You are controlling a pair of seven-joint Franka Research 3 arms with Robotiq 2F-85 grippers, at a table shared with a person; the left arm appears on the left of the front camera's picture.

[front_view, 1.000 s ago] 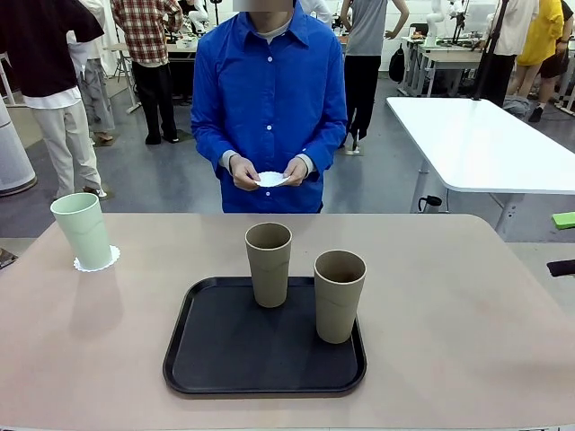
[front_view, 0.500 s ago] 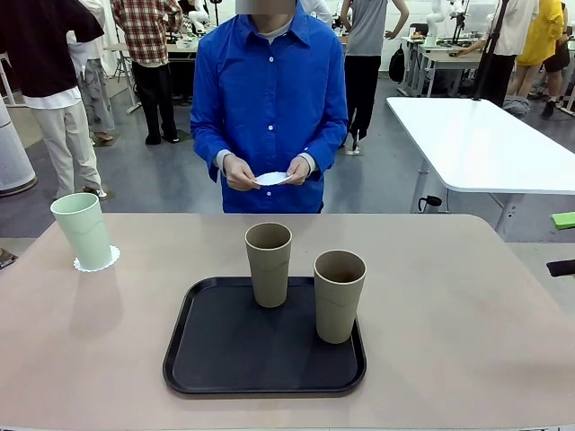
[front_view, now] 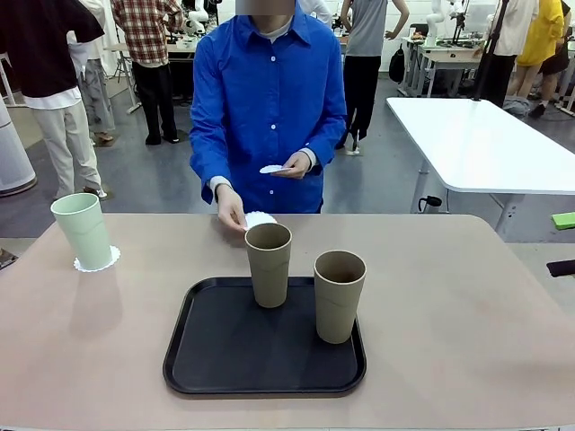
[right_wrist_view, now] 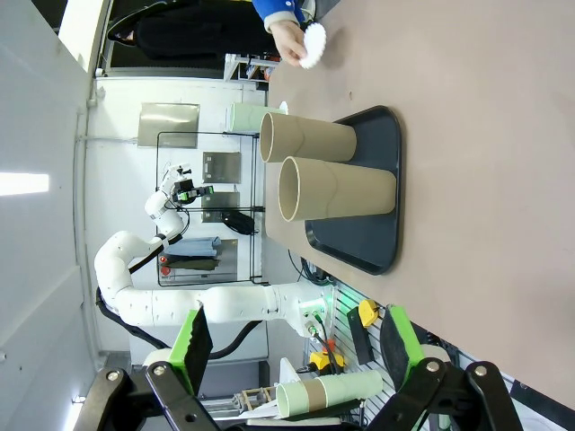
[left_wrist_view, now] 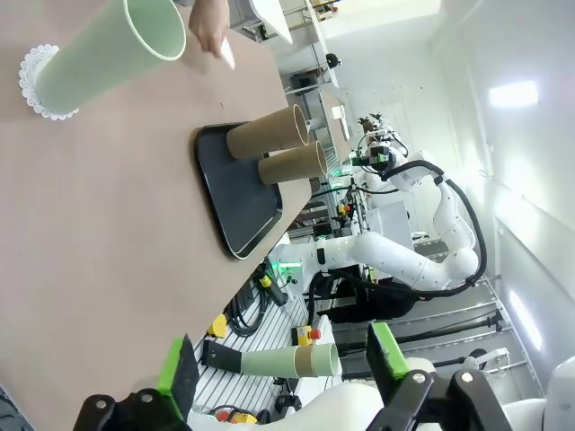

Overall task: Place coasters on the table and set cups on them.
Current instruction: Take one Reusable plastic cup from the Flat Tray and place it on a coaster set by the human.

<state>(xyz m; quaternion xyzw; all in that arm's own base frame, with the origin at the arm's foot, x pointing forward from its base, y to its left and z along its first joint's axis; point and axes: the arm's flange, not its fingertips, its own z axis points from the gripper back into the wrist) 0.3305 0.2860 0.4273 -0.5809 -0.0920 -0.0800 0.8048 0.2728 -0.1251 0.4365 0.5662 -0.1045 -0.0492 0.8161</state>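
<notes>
A mint green cup point(front_view: 83, 230) stands on a white doily coaster point(front_view: 96, 261) at the table's point(front_view: 467, 305) far left. Two brownish-tan cups point(front_view: 269, 264) point(front_view: 339, 295) stand on the black tray point(front_view: 216, 359). The person's one hand point(front_view: 231, 210) lowers a second coaster point(front_view: 260, 218) to the table just behind the tray; the other hand holds a third coaster point(front_view: 272, 169) at waist height. My left gripper point(left_wrist_view: 283, 366) is open above the table, with the mint cup point(left_wrist_view: 108, 56) and its coaster point(left_wrist_view: 31, 79) ahead. My right gripper point(right_wrist_view: 292, 346) is open, with the tan cups point(right_wrist_view: 310, 144) point(right_wrist_view: 337, 190) and the lowered coaster point(right_wrist_view: 314, 45) in its view.
The black tray point(right_wrist_view: 382, 171) lies in the middle of the table. A white table point(front_view: 485, 144) stands at the back right, and a green object point(front_view: 563, 219) shows at the right edge. Several people stand in the background.
The person has parted their hands: one has come down to the table behind the tray with a coaster, while the other still holds a coaster at waist height.
</notes>
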